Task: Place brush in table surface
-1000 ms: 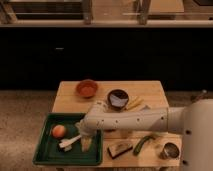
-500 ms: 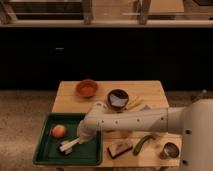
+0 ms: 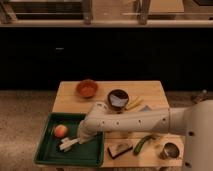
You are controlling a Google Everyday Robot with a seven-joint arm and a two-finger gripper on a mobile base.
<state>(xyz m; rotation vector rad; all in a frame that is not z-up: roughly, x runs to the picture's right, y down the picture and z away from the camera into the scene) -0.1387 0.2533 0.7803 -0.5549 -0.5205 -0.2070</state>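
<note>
Where the dark green tray (image 3: 46,156) occupies the near left corner of the tabletop (image 3: 150,90), the brush (image 3: 66,145) shows within it, cream-white and slanted, just near of a round peach-coloured fruit (image 3: 61,130). Gripper (image 3: 80,139): low over the tray at the brush's right end; whether it grips cannot be told. Further right: orange bowl (image 3: 87,88), dark bowl (image 3: 118,98), black-and-white block (image 3: 120,149), green-handled tool (image 3: 145,144), metal cup (image 3: 170,150).

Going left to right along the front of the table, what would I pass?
green tray → orange fruit → brush → the arm's tool, down in the tray at the brush → black-and-white block → green-handled utensil → metal cup
</note>
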